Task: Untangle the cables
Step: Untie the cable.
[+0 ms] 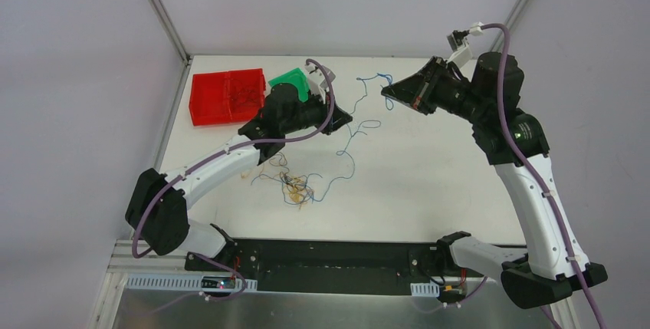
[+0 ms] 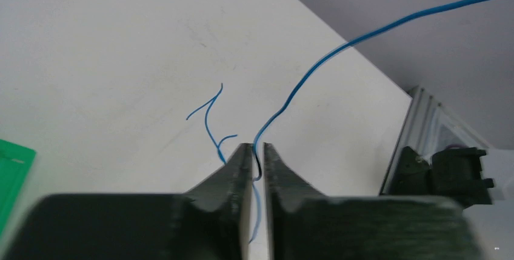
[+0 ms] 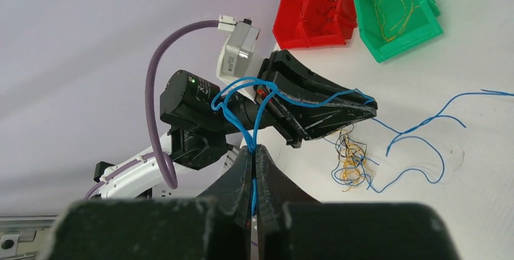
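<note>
Two dark fingers of the left gripper (image 2: 257, 151) fill the bottom of the left wrist view. They stand very close together, with only a thin slit between them. A blue cable (image 2: 292, 93) runs down into that slit and shows again lower down. I cannot tell if the fingers pinch it or just sit around it. From the slit the blue cable climbs up and off to the right, above the white table (image 2: 121, 42). A short blue end (image 2: 209, 114) lies flat on the table just past the fingertips.

The right gripper (image 3: 254, 151) is squeezed tight on blue cable too. Blue strands come up out of its tips, make a loop, and reach across to the left gripper. From above, the right gripper is lifted over the far side of the table, and its tips point at the left gripper. The two are near each other but do not touch.

A small messy clump (image 1: 295, 187) of yellow, blue and dark cables lies on the table beside the left arm. One long blue strand wiggles from it toward the left gripper.

A red bin (image 1: 211, 99) and a green bin (image 1: 285, 80) sit side by side at the far left corner. Yellow wires lie in the green bin.
</note>
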### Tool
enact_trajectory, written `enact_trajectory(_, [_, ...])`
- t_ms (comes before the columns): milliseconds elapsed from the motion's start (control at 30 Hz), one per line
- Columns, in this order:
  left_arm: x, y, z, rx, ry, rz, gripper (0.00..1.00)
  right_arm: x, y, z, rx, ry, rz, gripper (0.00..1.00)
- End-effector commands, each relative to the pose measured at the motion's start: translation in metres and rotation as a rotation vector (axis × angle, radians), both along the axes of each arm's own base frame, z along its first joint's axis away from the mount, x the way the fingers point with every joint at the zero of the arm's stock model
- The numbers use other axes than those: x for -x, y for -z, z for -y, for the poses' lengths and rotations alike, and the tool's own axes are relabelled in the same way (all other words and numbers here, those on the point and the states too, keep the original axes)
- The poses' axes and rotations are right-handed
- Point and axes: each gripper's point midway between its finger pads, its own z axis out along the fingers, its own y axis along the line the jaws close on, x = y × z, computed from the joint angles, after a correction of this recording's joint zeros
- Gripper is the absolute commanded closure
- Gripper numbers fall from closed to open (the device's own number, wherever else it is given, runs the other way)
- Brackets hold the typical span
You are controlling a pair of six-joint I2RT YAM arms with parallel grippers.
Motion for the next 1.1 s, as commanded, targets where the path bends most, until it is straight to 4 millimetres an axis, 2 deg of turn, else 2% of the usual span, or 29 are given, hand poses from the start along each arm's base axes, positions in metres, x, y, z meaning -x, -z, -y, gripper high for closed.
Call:
enact_trajectory(0, [0.002, -0.049, 0.016, 0.100, 0.068, 0.087, 1.00, 0.004, -0.011, 0.002, -0.024, 0.008, 0.051, 1.00])
enact_trajectory(133, [0.006, -0.065, 0.009, 0.090, 0.048, 0.097, 1.00, -0.003, 0.019, 0.012, 0.047, 0.072, 0.033, 1.00])
enact_trajectory(233, [0.011, -0.096, -0.007, 0.043, 0.011, 0.124, 1.00, -0.015, 0.064, 0.030, 0.149, 0.174, 0.000, 1.00])
enact_trajectory(300, [0.014, -0.109, -0.017, -0.001, -0.012, 0.111, 1.00, -0.021, 0.098, 0.038, 0.209, 0.215, -0.041, 1.00])
enact_trajectory(367, [0.020, -0.115, -0.022, -0.032, -0.007, 0.083, 1.00, -0.023, 0.128, 0.035, 0.237, 0.202, -0.087, 1.00])
enact_trajectory(500, [0.033, -0.109, -0.023, -0.027, 0.024, 0.018, 1.00, -0.022, 0.159, 0.019, 0.230, 0.119, -0.125, 1.00])
enact_trajectory(600, [0.035, -0.094, -0.025, -0.037, 0.012, -0.024, 1.00, -0.019, 0.168, 0.009, 0.244, 0.078, -0.098, 1.00])
enact_trajectory(733, [0.033, -0.067, -0.020, -0.030, 0.003, -0.107, 1.00, -0.013, 0.159, -0.009, 0.186, 0.002, 0.012, 1.00])
enact_trajectory(867, [0.029, -0.043, -0.012, 0.010, -0.006, -0.180, 1.00, -0.014, 0.158, -0.015, 0.160, -0.008, 0.063, 1.00])
enact_trajectory(1067, [0.018, -0.031, -0.006, 0.148, -0.010, -0.254, 1.00, -0.022, 0.170, -0.015, 0.183, 0.020, 0.030, 1.00])
